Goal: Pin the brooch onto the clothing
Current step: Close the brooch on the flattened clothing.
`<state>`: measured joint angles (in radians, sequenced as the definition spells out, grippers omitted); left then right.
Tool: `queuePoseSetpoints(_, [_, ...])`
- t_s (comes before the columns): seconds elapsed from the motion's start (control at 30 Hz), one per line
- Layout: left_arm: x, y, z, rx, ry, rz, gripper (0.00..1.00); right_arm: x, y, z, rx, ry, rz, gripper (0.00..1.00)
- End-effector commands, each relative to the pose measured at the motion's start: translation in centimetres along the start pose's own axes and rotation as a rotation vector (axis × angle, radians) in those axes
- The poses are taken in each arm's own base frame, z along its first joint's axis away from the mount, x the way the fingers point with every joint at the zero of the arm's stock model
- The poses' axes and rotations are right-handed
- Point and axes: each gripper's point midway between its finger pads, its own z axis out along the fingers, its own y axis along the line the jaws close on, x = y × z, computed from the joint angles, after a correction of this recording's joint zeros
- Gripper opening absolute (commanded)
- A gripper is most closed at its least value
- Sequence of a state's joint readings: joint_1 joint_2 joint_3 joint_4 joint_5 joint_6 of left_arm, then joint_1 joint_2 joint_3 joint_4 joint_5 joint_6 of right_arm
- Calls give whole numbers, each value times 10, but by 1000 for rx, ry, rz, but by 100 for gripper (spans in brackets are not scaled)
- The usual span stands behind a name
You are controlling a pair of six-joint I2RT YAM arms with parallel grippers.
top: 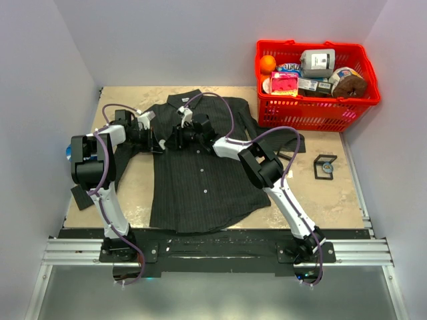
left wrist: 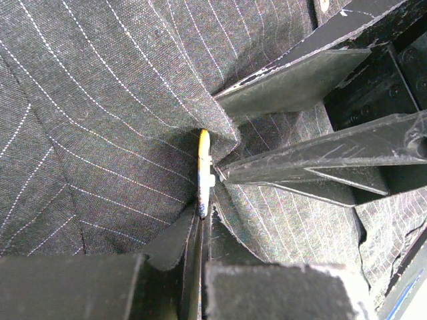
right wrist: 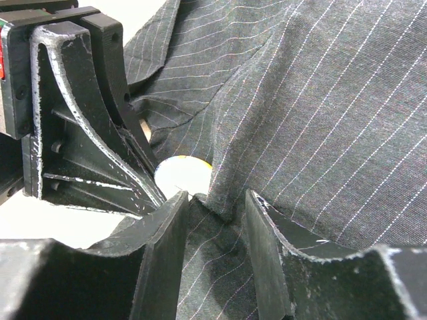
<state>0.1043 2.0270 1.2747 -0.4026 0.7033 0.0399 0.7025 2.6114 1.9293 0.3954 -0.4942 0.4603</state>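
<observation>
White-black arms (top: 287, 193), purple cables, scuffed black fingers (right wrist: 160, 247).

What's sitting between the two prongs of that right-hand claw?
A loose fold of the shirt lies at the gap between the right gripper's jaws, seen in the right wrist view.

Lab test cell: white walls (top: 53, 80), alu rail (top: 220, 253) w/ bolted arms.

Left tool (left wrist: 202, 230) pinches brooch (left wrist: 203, 170) edge-on against shirt (left wrist: 100, 100).
</observation>
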Motion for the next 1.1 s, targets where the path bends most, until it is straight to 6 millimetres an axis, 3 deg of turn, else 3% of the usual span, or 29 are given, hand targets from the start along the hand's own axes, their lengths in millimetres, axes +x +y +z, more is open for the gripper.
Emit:
queuePoseSetpoints(0.0, [15, 25, 7, -98, 51, -22, 0, 12, -11, -7, 35, 51, 49, 43])
queuePoseSetpoints(0.37, [14, 25, 5, -103, 48, -17, 0, 9, -16, -5, 56, 44, 55, 42])
queuePoseSetpoints(1.07, [13, 18, 9, -95, 49, -5, 0, 17, -6, 8, 52, 71, 33, 41])
